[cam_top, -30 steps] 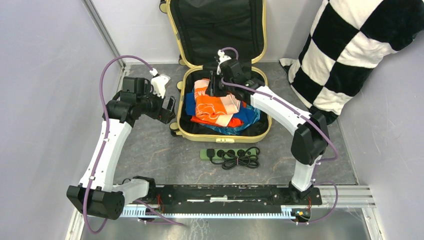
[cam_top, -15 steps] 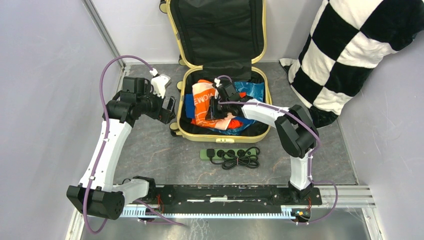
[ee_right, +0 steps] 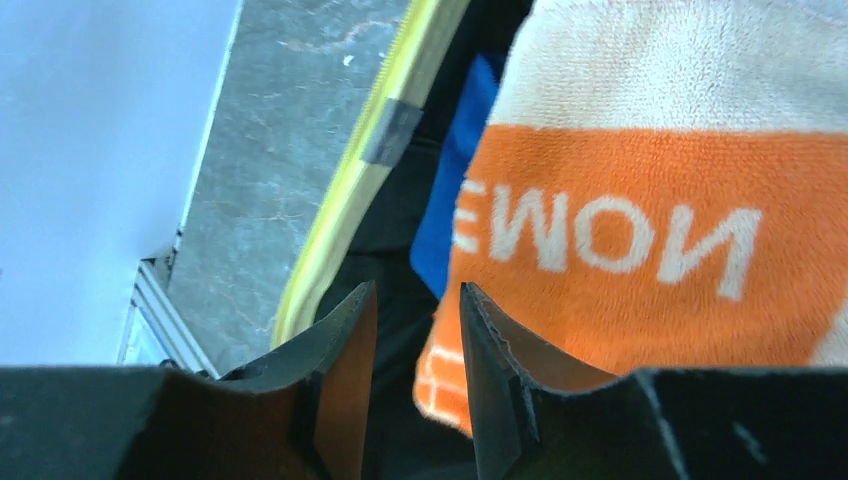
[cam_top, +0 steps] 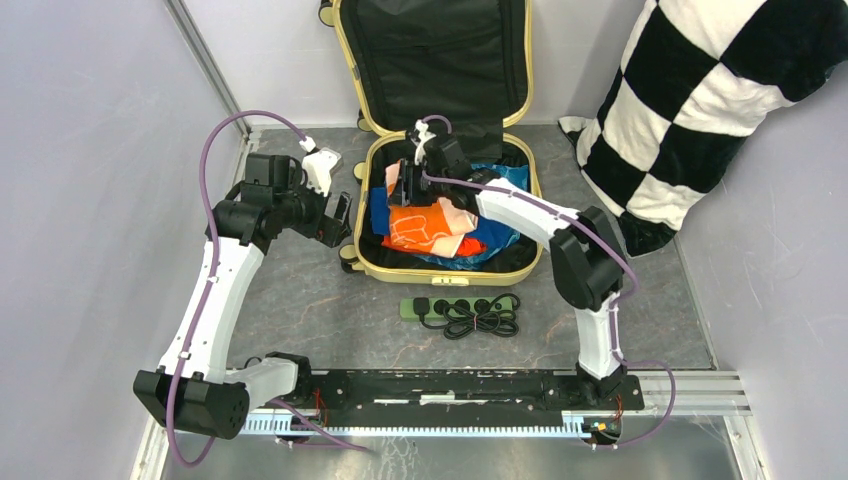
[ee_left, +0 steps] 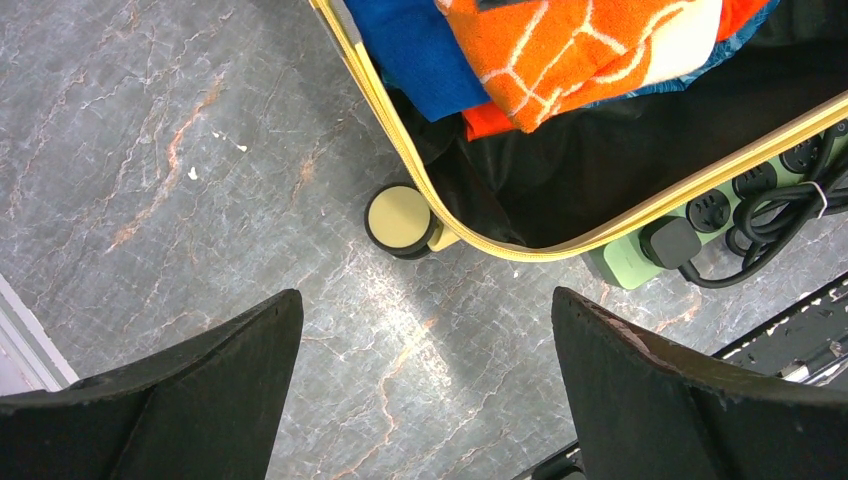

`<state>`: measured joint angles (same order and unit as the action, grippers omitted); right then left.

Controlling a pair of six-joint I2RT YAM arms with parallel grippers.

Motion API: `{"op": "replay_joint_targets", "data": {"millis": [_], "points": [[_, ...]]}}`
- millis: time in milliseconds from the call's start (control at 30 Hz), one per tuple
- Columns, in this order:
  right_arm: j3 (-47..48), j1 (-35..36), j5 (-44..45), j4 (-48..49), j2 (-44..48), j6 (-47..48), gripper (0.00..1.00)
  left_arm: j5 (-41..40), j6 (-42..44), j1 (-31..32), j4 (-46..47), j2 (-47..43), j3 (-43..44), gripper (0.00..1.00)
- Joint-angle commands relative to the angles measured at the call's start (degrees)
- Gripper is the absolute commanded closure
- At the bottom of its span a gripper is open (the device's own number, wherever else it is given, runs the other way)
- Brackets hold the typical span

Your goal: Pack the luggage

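At the left of the top view, the left gripper (cam_top: 337, 218) is held just beside the left wall of the luggage (cam_top: 430, 60), and its jaws are spread wide with nothing between them. The left wrist view shows what lies under it: bare grey bench (ee_left: 150, 150), a black-and-yellow wheel (ee_left: 398, 218) at the near left corner of the luggage (ee_left: 560, 170), and the end of a green power strip (ee_left: 640, 255) just beside the front rim.

The luggage is seen lying open at the middle back of the bench (cam_top: 300, 300), its lid stood upright against the rear wall. The shell is pale yellow with rounded corners and black lining. An orange-and-white towel (cam_top: 430, 225) lies on top of blue cloth (cam_top: 378, 212) in the lower half.

The right gripper (cam_top: 408, 183) is placed over the back left of that half. White letters on the towel (ee_right: 640, 240) are shown only by the right wrist view. There the jaws stand close together with a narrow gap, and whether the towel's edge is pinched cannot be told.

A black-and-white checkered pillow (cam_top: 720, 90) is propped at the far right.
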<state>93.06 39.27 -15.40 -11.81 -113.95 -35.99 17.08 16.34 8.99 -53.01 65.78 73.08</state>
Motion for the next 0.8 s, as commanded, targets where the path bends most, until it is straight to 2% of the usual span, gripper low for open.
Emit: {"op": "replay_joint_targets", "data": {"millis": [0, 200, 300, 433, 633, 767], "points": [[-0.22, -0.08, -2.79, 1.65, -8.57, -0.94, 0.58, 1.55, 1.79, -0.29, 1.8, -0.14, -0.26, 0.0], [-3.77, -0.14, -3.48, 5.74, -12.95, -1.38, 0.58, 0.63, 2.45, -0.29, 2.72, 0.27, -1.62, 0.0], [-1.54, 0.01, -4.81, 4.93, -12.55, 0.24, 0.48, 0.77, 2.45, -0.29, 3.08, 0.65, -2.03, 0.0], [1.72, -0.74, -6.03, 2.59, -7.4, 2.85, 0.41, 1.08, 2.3, -0.29, 3.26, 1.05, -1.93, 0.0], [2.43, -3.94, -7.69, 2.68, -3.67, 2.46, 0.4, 1.49, 1.8, -0.29, 3.58, 1.1, -1.98, 0.0], [-3.63, -5.85, -8.6, 5.47, -4.95, 1.28, 0.43, 3.17, 0.82, -0.29, 2.93, 1.2, -1.0, 0.0]]}}
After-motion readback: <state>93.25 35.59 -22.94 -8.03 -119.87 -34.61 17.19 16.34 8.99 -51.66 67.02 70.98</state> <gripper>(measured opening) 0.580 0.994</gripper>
